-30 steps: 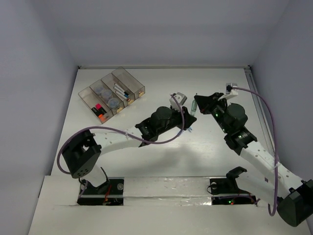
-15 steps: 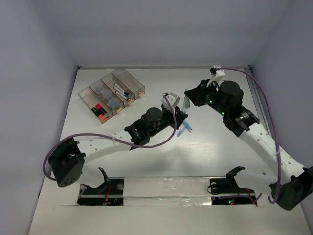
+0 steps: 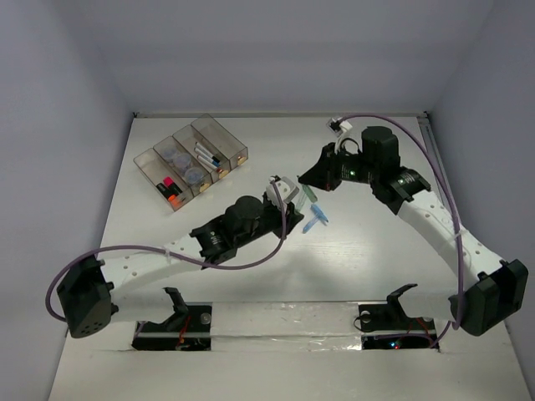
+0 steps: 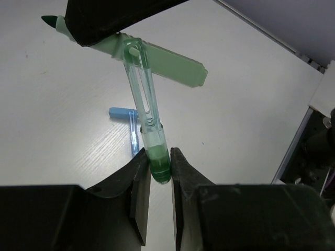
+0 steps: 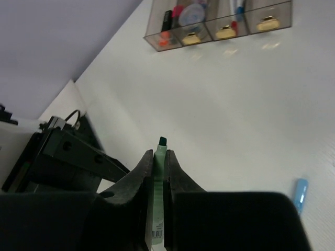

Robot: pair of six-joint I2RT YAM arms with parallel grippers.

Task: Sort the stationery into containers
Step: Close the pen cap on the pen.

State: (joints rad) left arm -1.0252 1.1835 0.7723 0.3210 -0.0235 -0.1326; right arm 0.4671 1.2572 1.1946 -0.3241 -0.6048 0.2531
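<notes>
"Which step was in hand?"

"Likely a handover. The left gripper [image 4: 159, 163] was clamped on a clear green cap [image 4: 142, 99], and the right gripper [image 5: 158, 163] was clamped on the marker [image 4: 175, 65], well apart from the bins [image 3: 230, 135]."

"And next?"

"One gripper needed to release, I'd judge, and the other to carry."

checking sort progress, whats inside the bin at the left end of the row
The bin holds a pink-ended highlighter and an orange-ended highlighter, both black-bodied. Anything lying beneath them is hidden.
</notes>
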